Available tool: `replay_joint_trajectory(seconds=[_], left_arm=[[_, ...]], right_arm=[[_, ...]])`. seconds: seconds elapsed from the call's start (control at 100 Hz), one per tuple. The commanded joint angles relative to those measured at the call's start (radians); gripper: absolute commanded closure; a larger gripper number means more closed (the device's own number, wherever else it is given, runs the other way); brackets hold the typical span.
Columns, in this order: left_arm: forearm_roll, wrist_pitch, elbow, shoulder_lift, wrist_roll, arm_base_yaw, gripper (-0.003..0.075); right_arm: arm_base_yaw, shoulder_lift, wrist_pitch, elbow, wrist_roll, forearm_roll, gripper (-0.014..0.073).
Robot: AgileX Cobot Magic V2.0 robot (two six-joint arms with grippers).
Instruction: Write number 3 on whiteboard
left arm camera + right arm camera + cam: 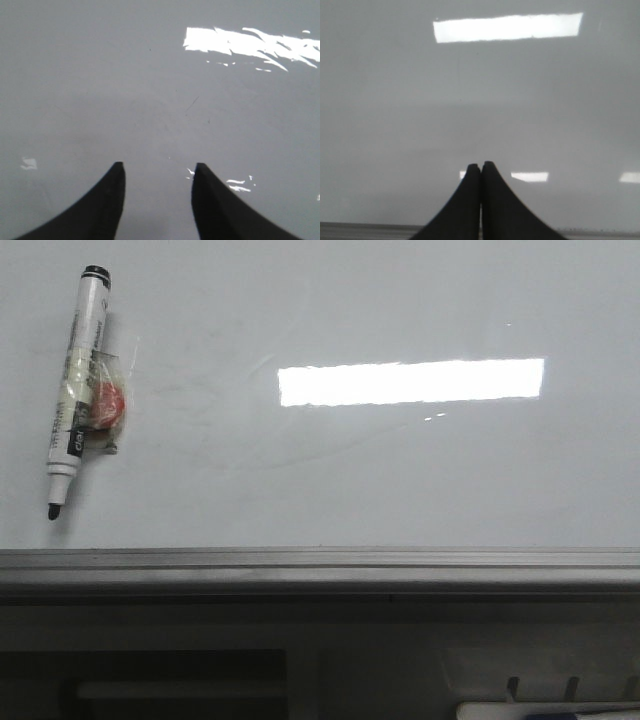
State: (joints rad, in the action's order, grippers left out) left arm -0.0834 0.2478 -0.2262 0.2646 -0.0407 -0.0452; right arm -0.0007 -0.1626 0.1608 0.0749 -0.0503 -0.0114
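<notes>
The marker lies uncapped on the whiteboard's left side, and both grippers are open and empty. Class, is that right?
Not quite. The marker does lie uncapped on the whiteboard, left side, but only the left gripper is open; the right wrist view shows the right gripper shut, empty.
</notes>
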Motion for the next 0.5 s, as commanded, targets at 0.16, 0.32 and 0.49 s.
replay_joint_trajectory(seconds=[0.16, 0.32, 0.49], left_arm=[[0.005, -0.253, 0.010, 0.024, 0.013, 0.005, 0.0304], [0.097, -0.242, -0.027, 0.024, 0.017, 0.049, 0.0304], [0.108, -0.197, -0.055, 0.039, 0.023, 0.181, 0.0304]], right_arm=[[-0.004, -0.019, -0.139, 0.036, 0.002, -0.005, 0.0655], [-0.004, -0.019, -0.105, 0.042, 0.002, -0.009, 0.0655], [-0.004, -0.019, -0.065, 0.057, 0.002, -0.011, 0.0655]])
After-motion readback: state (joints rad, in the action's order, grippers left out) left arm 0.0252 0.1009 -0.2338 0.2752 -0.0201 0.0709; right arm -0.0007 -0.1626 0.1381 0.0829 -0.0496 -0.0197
